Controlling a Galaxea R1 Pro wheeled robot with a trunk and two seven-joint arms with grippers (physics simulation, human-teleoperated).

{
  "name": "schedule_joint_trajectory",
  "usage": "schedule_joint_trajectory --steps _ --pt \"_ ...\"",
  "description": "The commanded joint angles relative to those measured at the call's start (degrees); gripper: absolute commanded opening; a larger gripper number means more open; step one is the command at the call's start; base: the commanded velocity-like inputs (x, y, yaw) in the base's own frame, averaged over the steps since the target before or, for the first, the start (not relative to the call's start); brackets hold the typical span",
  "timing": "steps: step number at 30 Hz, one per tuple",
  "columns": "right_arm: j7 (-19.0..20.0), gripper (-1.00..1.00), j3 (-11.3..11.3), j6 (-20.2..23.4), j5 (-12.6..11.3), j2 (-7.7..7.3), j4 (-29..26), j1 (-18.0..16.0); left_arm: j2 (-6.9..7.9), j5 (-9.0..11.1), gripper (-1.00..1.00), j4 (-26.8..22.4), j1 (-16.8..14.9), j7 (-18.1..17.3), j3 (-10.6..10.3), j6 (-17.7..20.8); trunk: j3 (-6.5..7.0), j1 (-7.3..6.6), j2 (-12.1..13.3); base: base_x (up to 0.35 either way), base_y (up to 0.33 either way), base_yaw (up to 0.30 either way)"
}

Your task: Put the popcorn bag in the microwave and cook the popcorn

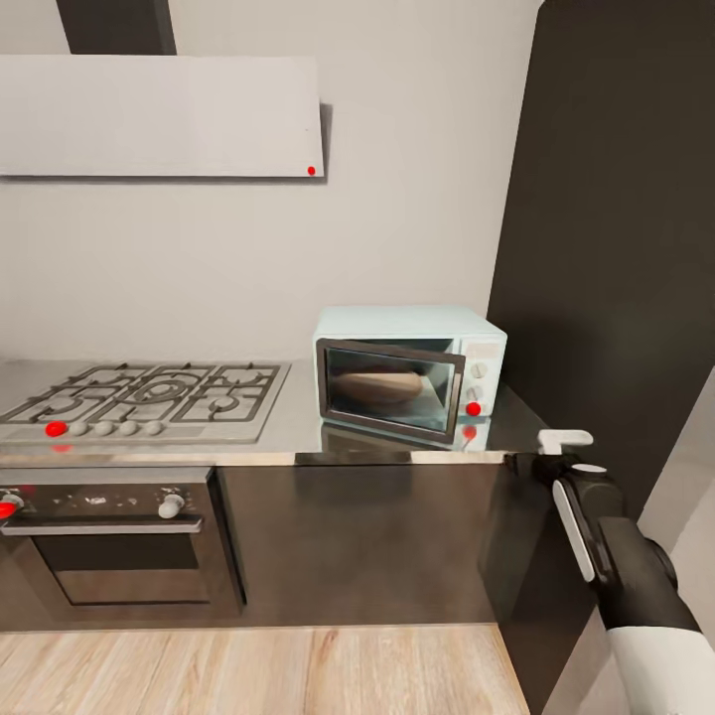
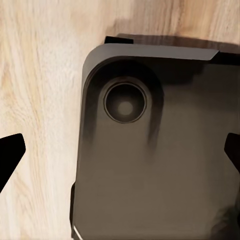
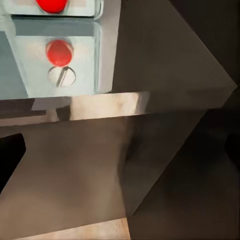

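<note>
The pale mint-blue microwave [image 1: 407,369] stands on the glossy grey countertop [image 1: 298,437] beside a dark tall cabinet. Behind its dark glass door, which sits at a slight angle to the body, lies a rounded tan-brown shape, apparently the popcorn bag [image 1: 375,385]. My right gripper [image 1: 541,452] hovers at the countertop's front right corner, just right of and below the microwave, apart from it. In the right wrist view the right gripper [image 3: 122,150] is open and holds nothing, and the microwave's red button [image 3: 50,5] is mirrored in the countertop [image 3: 165,60]. My left gripper [image 2: 120,150] is open and points down.
A gas hob [image 1: 149,397] with grey grates lies left of the microwave, above a dark built-in oven [image 1: 109,536]. A grey hood [image 1: 159,114] hangs on the wall. The dark tall cabinet [image 1: 616,298] walls in the right side. The robot's dark base [image 2: 160,150] sits on the wood floor [image 1: 258,670].
</note>
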Motion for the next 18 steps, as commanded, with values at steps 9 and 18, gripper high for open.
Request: schedule_joint_trajectory --steps 9,18 --pt "1.1 1.0 0.1 -5.4 0.1 0.7 -0.7 0.0 -0.02 0.5 1.0 0.1 0.0 -0.1 -0.2 -0.1 -0.06 0.0 0.0 0.265 0.0 0.0" --pt "4.8 1.0 0.3 -5.7 0.0 0.91 -0.7 0.0 -0.02 0.5 1.0 0.1 0.0 -0.1 -0.2 -0.1 -0.06 0.0 0.0 0.267 0.0 0.0"
